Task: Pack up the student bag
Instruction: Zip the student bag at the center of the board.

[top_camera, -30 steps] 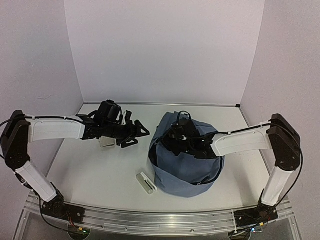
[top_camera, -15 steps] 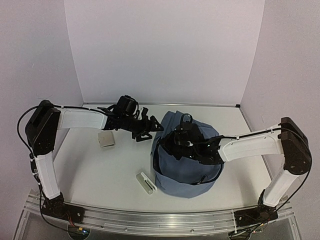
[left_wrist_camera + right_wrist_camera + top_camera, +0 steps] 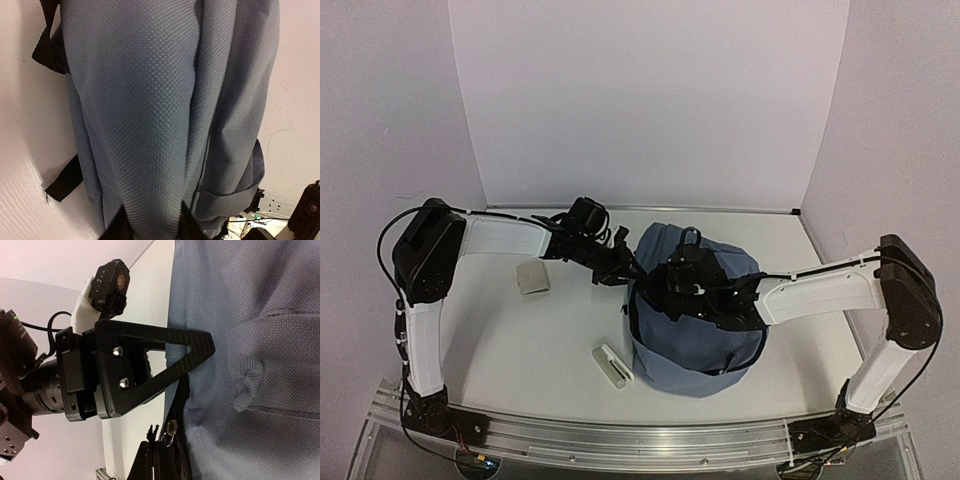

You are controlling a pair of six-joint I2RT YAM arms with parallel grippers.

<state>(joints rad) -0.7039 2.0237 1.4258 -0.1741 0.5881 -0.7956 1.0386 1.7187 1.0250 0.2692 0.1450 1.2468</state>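
Note:
The student bag (image 3: 705,325), slate-blue fabric with black zips, stands right of the table's middle. My left gripper (image 3: 623,269) is at its upper left edge. The left wrist view shows a fold of the bag's cloth (image 3: 150,150) running between that gripper's (image 3: 152,226) two dark fingertips (image 3: 119,227), which press on it from both sides. My right gripper (image 3: 672,287) is over the bag's top, by the zip opening. In the right wrist view this gripper (image 3: 159,452) is shut on the black zipper pull (image 3: 151,431), beside the metal slider (image 3: 171,429). The left gripper's black finger (image 3: 150,365) lies against the bag's edge.
A small beige box (image 3: 532,277) lies on the table left of the bag, in front of the left forearm. A white oblong item (image 3: 613,366) lies at the bag's near left corner. Walls close in the table on the left, back and right.
The left arm swung right, away from the beige box to the bag's left edge, and its jaws closed onto the cloth. The right gripper stayed shut at the zip and shifted slightly.

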